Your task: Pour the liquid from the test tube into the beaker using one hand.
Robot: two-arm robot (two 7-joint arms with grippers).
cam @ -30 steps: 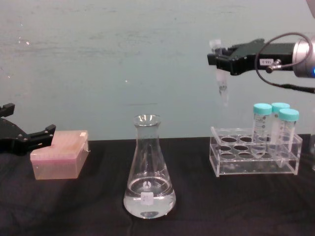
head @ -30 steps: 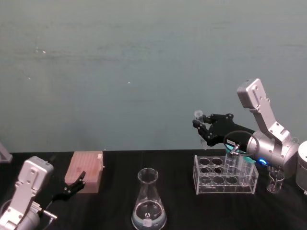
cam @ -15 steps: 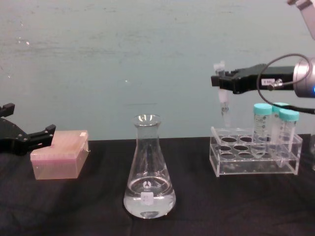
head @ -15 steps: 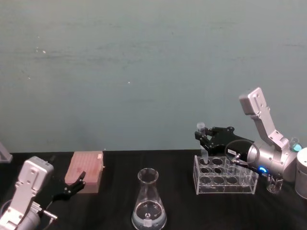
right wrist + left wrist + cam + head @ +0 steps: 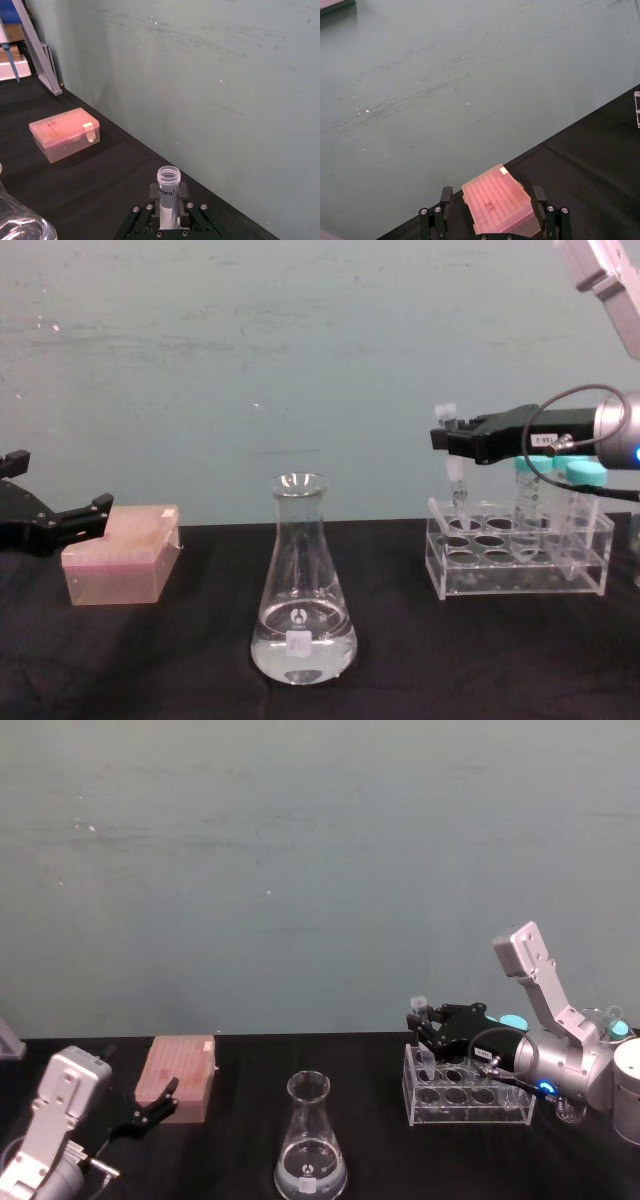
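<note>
- The right gripper (image 5: 452, 437) is over the back left corner of the clear tube rack (image 5: 520, 570), on the right side of the table.
- Its fingers are pinched on the test tube (image 5: 457, 480), near the tube's top.
- The test tube stands straight up, open end on top. Its pointed tip dips into the rack's back left hole.
- In the right wrist view the test tube (image 5: 168, 192) sits between the two black fingers (image 5: 146, 216), and its open rim shows.
- Three bigger tubes with turquoise caps (image 5: 585, 475) stand in the rack, behind the gripper's arm.
- The beaker (image 5: 302, 585) stands on the black table (image 5: 180, 660), near the middle and well apart from the rack. It has clear liquid (image 5: 300, 655) at the bottom.
- The left gripper (image 5: 40, 520) rests low at the left, just beside a pink box (image 5: 120, 555). Its fingers are spread apart with nothing in them.
</note>
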